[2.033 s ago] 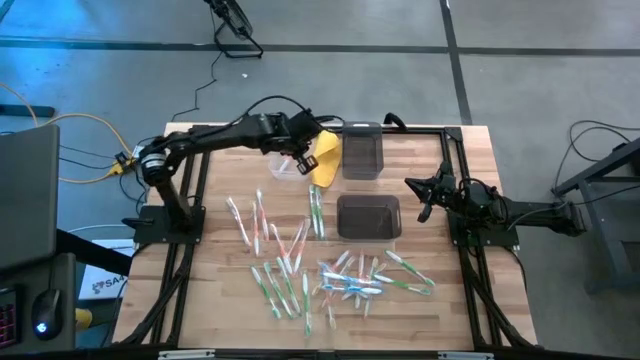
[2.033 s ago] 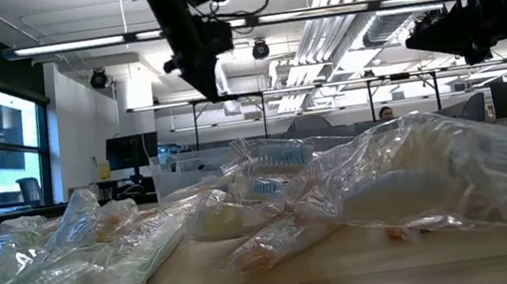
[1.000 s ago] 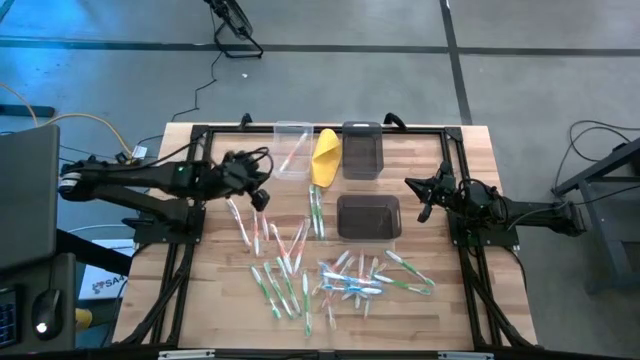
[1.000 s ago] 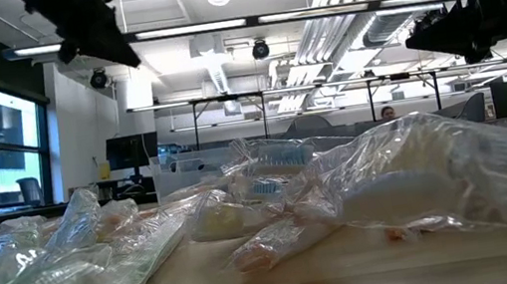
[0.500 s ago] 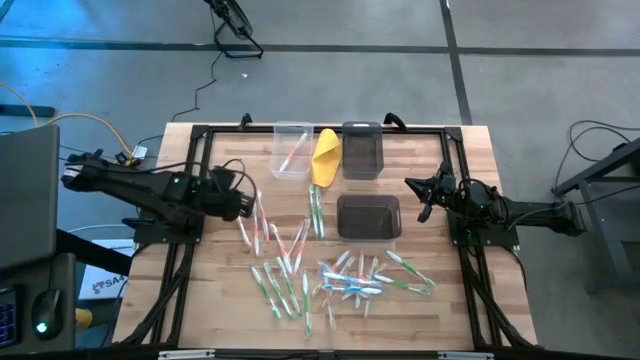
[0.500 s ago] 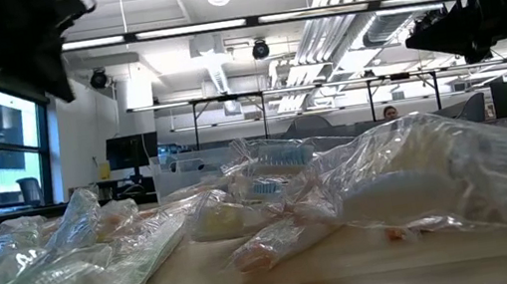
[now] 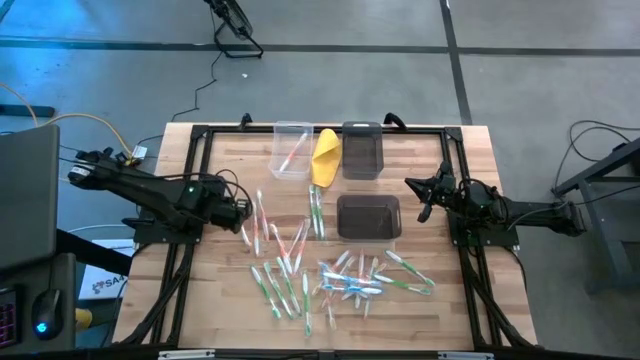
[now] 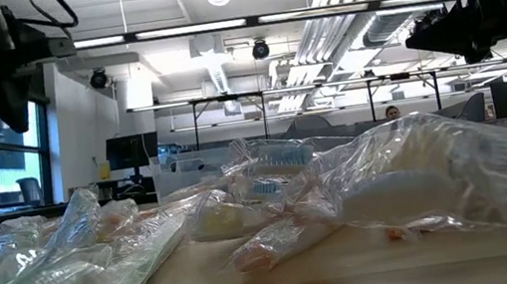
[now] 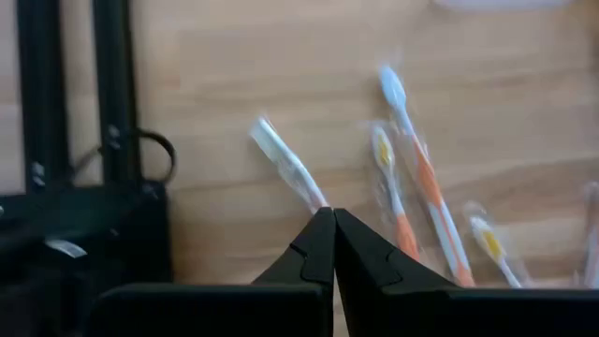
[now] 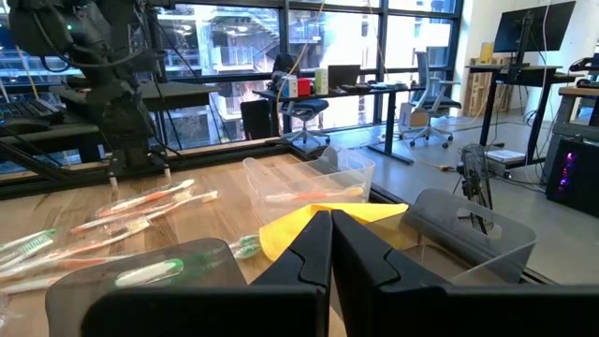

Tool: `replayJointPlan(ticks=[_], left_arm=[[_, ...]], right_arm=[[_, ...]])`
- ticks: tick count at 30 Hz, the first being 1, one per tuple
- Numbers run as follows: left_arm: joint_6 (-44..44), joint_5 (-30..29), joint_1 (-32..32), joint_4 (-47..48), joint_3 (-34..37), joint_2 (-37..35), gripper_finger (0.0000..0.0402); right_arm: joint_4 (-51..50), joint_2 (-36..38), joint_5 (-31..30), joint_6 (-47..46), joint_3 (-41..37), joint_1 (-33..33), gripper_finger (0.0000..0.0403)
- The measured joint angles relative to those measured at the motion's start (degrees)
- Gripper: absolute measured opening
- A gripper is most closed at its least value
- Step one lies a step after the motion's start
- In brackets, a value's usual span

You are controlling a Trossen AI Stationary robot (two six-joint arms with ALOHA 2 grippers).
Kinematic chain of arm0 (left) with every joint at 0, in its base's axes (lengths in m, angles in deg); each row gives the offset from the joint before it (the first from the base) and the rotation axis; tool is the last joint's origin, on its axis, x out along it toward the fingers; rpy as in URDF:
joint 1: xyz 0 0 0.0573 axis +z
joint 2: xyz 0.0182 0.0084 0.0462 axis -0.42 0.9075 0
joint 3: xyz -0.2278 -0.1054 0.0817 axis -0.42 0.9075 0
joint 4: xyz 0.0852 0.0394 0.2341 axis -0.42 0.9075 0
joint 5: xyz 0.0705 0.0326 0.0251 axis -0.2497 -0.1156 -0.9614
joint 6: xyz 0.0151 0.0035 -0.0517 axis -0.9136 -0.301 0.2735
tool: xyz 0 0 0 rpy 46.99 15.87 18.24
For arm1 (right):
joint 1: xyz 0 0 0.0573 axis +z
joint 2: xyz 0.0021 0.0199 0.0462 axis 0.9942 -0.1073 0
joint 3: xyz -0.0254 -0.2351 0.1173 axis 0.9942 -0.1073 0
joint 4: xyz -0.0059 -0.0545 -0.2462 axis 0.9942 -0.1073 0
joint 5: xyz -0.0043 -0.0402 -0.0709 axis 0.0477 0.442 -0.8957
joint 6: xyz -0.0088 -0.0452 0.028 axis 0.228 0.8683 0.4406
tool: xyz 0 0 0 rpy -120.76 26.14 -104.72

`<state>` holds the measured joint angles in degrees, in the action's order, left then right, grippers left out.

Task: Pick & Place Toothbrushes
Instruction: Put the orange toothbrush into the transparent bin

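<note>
Two dark arms are reaching over the wooden table (image 7: 440, 310); the left gripper (image 7: 244, 210) is hanging low near the left side of the table, just beside the nearest of the toothbrushes (image 7: 300, 260), and its fingers (image 9: 318, 253) are pressed together with nothing between them; in the left wrist view the closed tips are pointing down at a white brush and some orange ones lying on the wood; the right gripper (image 7: 422, 193) is waiting near the right side of the table, beside the closer dark bin (image 7: 368, 217), and its fingers (image 10: 318, 248) are pressed together too, holding nothing.

Many toothbrushes are lying loose in the middle and near part of the table, in thin clear wrappers; some are white with green, some with orange, some with blue; one orange brush is lying inside the clear bin (image 7: 291, 150) at the far side; a yellow folded thing (image 7: 326, 157) is sitting between the clear bin and the farther dark bin (image 7: 361, 150); the two dark bins are looking bare inside.

A black frame (image 7: 195, 170) is running around the table; the floor is grey, with cables on it; past the table, the room is showing desks, chairs, screens, big windows and pipes on the ceiling.
</note>
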<state>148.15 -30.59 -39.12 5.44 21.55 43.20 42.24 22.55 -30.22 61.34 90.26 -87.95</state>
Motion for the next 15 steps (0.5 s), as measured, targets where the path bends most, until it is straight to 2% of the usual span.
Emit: replayJointPlan(ticks=[4,9,15], left_arm=[[-3.5,4.7,0.0,-1.8,0.0,0.7,0.0000],[-3.1,5.4,0.0,-2.0,0.0,1.1,0.0006],[-1.2,5.4,0.0,-0.2,0.0,3.1,0.0068]], right_arm=[[0.0,0.0,0.0,0.0,0.0,0.0,0.0002],[0.0,0.0,0.0,0.0,0.0,0.0,0.0002],[0.0,0.0,0.0,0.0,0.0,0.0,0.0002]])
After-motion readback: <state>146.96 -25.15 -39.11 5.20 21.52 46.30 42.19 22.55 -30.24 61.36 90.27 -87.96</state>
